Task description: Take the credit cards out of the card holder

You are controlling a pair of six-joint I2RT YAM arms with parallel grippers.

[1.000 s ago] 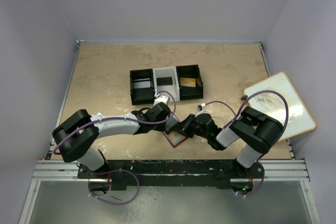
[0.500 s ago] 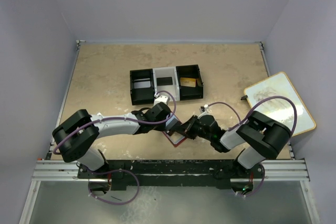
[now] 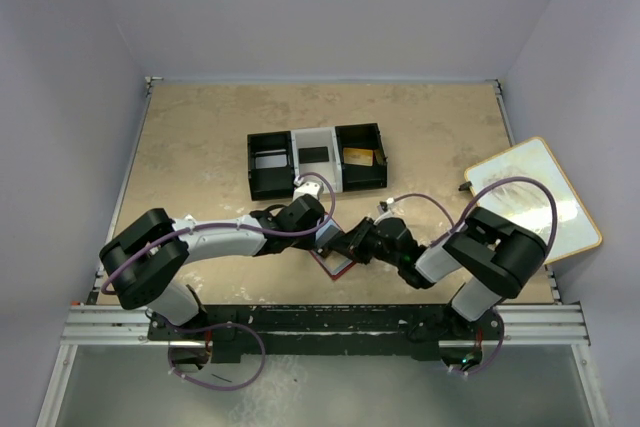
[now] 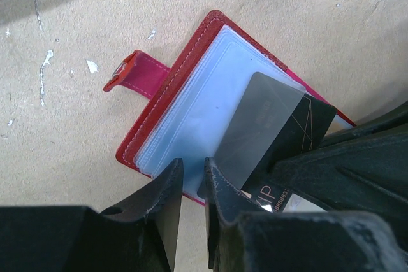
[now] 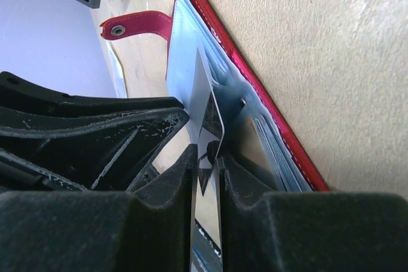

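We log the card holder (image 4: pixel 185 103) lying open on the table (image 4: pixel 76 17) between both grippers. The right gripper (image 5: pixel 205 160) is slightly open around a dark card (image 4: pixel 268 125) that is partly out of its sleeve. The left gripper (image 4: pixel 191 179) sits at the holder's edge with its fingers nearly together; we cannot tell if it grips anything.

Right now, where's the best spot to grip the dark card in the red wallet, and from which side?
Grip the card by the end sticking out of the wallet, with fingers on its two flat faces. Come from the side opposite the snap strap: that end looks lifted off the inner panel, leaving room underneath. The right gripper has its fingers placed that way, slightly open.
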